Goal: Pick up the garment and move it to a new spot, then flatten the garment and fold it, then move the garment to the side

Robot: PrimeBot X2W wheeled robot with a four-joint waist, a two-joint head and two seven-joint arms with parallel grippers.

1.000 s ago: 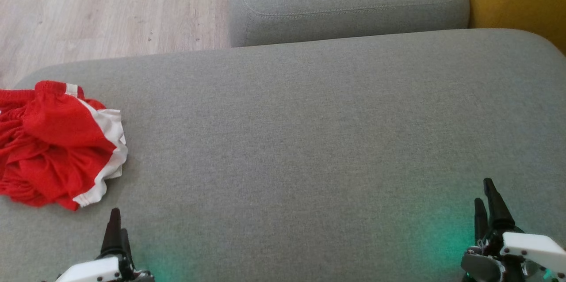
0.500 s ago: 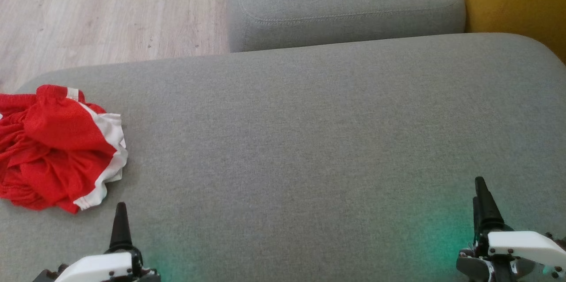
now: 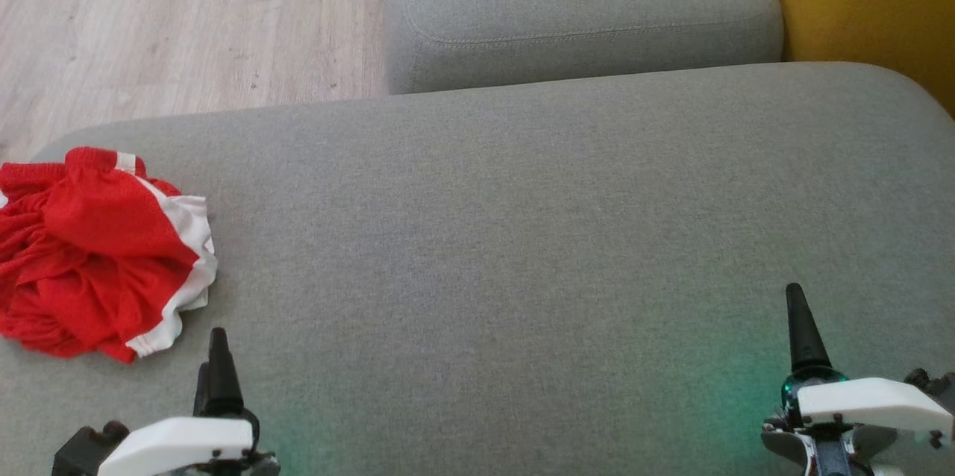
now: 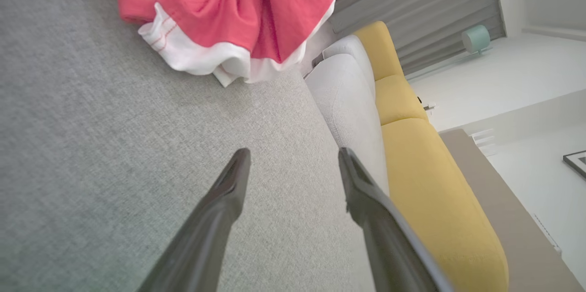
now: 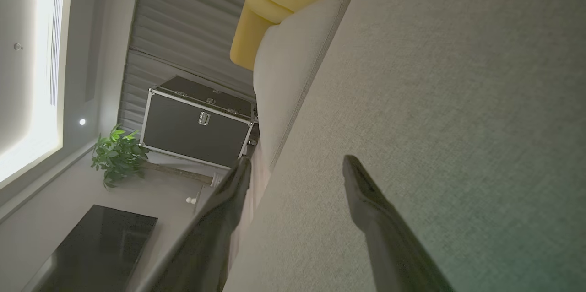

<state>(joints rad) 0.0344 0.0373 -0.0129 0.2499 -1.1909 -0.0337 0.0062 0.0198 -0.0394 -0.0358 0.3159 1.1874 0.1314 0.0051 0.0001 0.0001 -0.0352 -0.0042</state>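
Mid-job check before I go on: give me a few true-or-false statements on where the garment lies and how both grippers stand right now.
1. The red and white garment lies at the left end of the grey seat cushion. True.
2. The left gripper is shut on the garment. False: its jaws stand open over bare cushion, short of the cloth.
3. The right gripper is open and holds nothing. True.
4. The garment is spread flat and folded. False: it is bunched in a crumpled heap.
5. The garment lies nearer the right gripper. False: it lies just ahead of the left gripper, far from the right one.
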